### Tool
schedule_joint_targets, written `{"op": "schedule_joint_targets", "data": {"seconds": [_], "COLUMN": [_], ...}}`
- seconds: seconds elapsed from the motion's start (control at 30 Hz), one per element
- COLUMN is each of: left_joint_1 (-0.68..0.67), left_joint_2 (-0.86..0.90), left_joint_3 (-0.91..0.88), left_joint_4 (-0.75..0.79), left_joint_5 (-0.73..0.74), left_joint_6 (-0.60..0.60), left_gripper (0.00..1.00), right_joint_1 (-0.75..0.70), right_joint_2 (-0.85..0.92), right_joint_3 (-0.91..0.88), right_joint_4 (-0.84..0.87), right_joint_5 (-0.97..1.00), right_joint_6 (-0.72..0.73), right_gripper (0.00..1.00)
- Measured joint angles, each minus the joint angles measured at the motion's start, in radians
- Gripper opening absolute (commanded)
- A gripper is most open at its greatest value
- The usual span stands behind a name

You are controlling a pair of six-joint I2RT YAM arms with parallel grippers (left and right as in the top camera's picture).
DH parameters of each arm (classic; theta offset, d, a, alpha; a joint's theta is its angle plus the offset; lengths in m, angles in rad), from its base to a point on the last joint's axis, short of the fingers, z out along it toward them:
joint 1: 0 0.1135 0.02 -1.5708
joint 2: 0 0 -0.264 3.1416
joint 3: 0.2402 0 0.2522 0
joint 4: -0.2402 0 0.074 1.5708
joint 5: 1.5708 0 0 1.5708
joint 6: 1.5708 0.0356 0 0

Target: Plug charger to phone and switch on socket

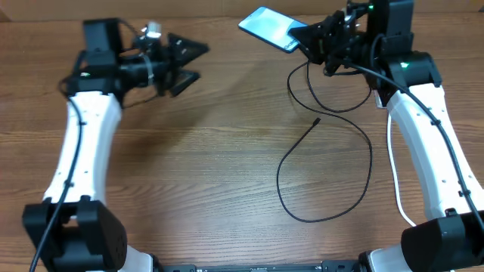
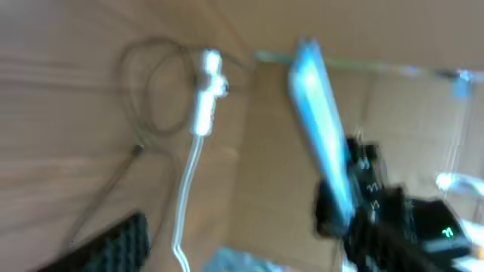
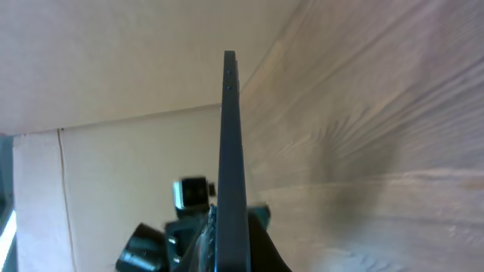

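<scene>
My right gripper (image 1: 308,39) is shut on the phone (image 1: 267,26) and holds it in the air near the table's far edge, its blue screen tilted up. The right wrist view has the phone (image 3: 230,143) edge-on between the fingers. The charger's thin black cable (image 1: 333,162) lies in loops on the table, and its small connector (image 1: 316,121) is free. My left gripper (image 1: 200,63) hovers at the far left, open and empty. In the blurred left wrist view I see the white socket (image 2: 206,94), its thick white cord (image 2: 185,189), the cable (image 2: 151,91) and the raised phone (image 2: 318,128).
A cardboard wall (image 3: 121,68) stands behind the table's far edge. The white cord (image 1: 393,159) runs along the table beside the right arm. The left gripper's black body (image 3: 189,198) shows beyond the phone in the right wrist view.
</scene>
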Motion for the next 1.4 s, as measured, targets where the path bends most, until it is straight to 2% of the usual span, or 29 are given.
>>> {"op": "schedule_joint_targets", "data": {"seconds": [0.1, 0.17, 0.33, 0.57, 0.8, 1.07, 1.27, 1.4], "left_joint_1": [-0.084, -0.126, -0.162, -0.162, -0.162, -0.162, -0.162, -0.162], "left_joint_2": [0.021, 0.024, 0.025, 0.025, 0.025, 0.025, 0.025, 0.025], "left_joint_3": [-0.007, -0.006, -0.006, -0.006, -0.006, -0.006, -0.006, -0.006], "left_joint_4": [0.234, 0.32, 0.346, 0.346, 0.346, 0.284, 0.27, 0.271], "left_joint_5": [-0.003, -0.016, -0.069, -0.105, -0.118, -0.147, -0.16, -0.167], "left_joint_6": [-0.212, -0.332, -0.547, -0.726, -0.792, -0.801, -0.805, -0.806], "left_gripper": [0.86, 0.86, 0.81, 0.69, 0.6, 0.57, 0.57, 0.51], "right_joint_1": [0.053, 0.08, 0.129, 0.144, 0.187, 0.28, 0.286, 0.286], "right_joint_2": [0.0, 0.0, 0.0, 0.0, 0.0, 0.0, 0.0, 0.0], "right_joint_3": [0.0, 0.0, 0.0, 0.0, 0.0, 0.0, 0.0, 0.0], "right_joint_4": [-0.005, 0.0, 0.011, 0.014, 0.018, 0.084, 0.064, 0.043], "right_joint_5": [0.035, 0.052, 0.08, 0.13, 0.22, 0.314, 0.345, 0.367], "right_joint_6": [0.065, 0.093, 0.143, 0.198, 0.217, 0.225, 0.225, 0.226], "right_gripper": [0.04, 0.04, 0.04, 0.04, 0.04, 0.04, 0.04, 0.04]}}
